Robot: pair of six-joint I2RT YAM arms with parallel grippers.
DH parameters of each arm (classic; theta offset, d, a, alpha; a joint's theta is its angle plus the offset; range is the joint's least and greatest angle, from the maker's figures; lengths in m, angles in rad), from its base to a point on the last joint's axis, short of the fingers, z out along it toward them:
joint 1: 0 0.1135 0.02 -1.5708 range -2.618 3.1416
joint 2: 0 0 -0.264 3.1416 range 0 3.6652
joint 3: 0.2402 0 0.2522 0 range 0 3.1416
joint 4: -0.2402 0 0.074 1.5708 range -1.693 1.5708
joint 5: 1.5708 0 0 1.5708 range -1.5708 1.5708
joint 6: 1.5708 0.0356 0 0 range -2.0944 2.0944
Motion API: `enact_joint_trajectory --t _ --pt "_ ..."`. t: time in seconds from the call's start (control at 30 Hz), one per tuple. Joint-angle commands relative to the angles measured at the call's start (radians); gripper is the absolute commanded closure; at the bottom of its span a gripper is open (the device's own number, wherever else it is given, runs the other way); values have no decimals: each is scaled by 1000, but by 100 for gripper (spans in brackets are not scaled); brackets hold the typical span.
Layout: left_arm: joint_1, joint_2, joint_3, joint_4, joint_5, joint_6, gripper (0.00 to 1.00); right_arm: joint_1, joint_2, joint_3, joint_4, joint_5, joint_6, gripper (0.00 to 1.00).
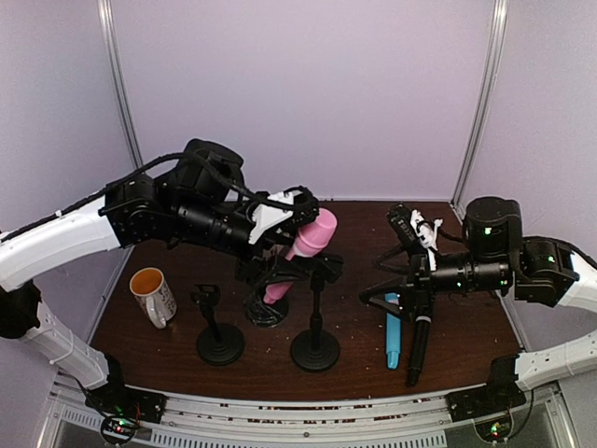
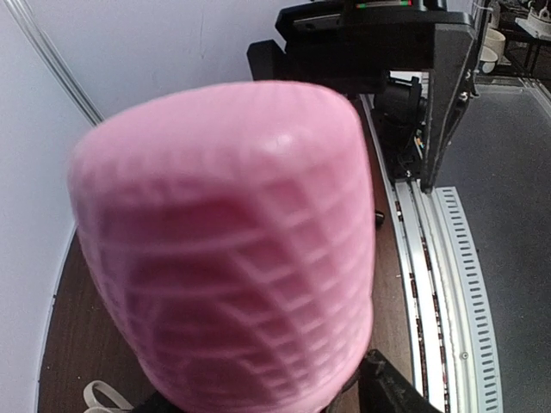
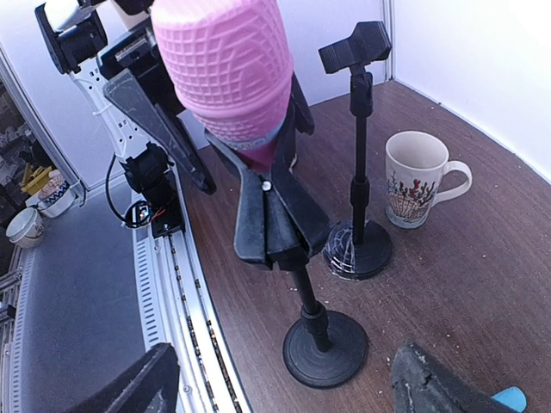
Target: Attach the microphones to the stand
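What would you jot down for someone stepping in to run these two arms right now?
Left gripper: around the pink microphone at its neck; whether it grips cannot be told.
Right gripper: open, empty.
Nearly done: the pink one's handle sits in the clip of one stand; seating unconfirmed.
Blue microphone and black microphone lie side by side on the table, right side.
To do: confirm pink, then mount blue and black; the leftmost stand has an empty clip.

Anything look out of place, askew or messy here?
Nothing spilled or damaged. Pale crumbs speckle the wooden table. A mug stands at its left side, apparently unrelated to the job. The pink microphone sits tilted in its stand clip, while the light blue microphone and black microphone lie flat on the table.
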Motion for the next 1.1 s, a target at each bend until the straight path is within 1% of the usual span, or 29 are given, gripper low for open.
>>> enact_joint_trajectory --t 0.0,0.03,0.13,0.27,0.43,0.57,0.77,0.87,0.97,1.07 --pt "-1 14 54 -45 31 33 43 8 -2 -8 -1 1 -19 14" --pt "-2 16 58 -45 40 33 44 7 -1 -11 -4 1 -23 14" --pt "-2 33 81 -45 70 32 51 8 -2 -14 -11 2 -34 14" --pt "-1 74 147 -45 68 32 63 7 -23 -45 3 43 -40 15" --pt "2 131 252 -36 41 28 73 7 -58 -72 -21 133 -56 16" --pt "16 185 337 1 -18 18 86 7 -105 -81 -38 159 -50 16" --pt "52 303 517 39 -153 -11 87 7 -161 -108 -28 177 -36 16" --pt "75 391 647 32 -242 -30 86 7 -160 -115 -35 183 -39 16" --pt "110 493 787 32 -321 -83 86 7 -153 -118 -34 175 -36 17" --pt "140 549 848 66 -383 -124 85 8 -154 -127 -22 177 -28 17"
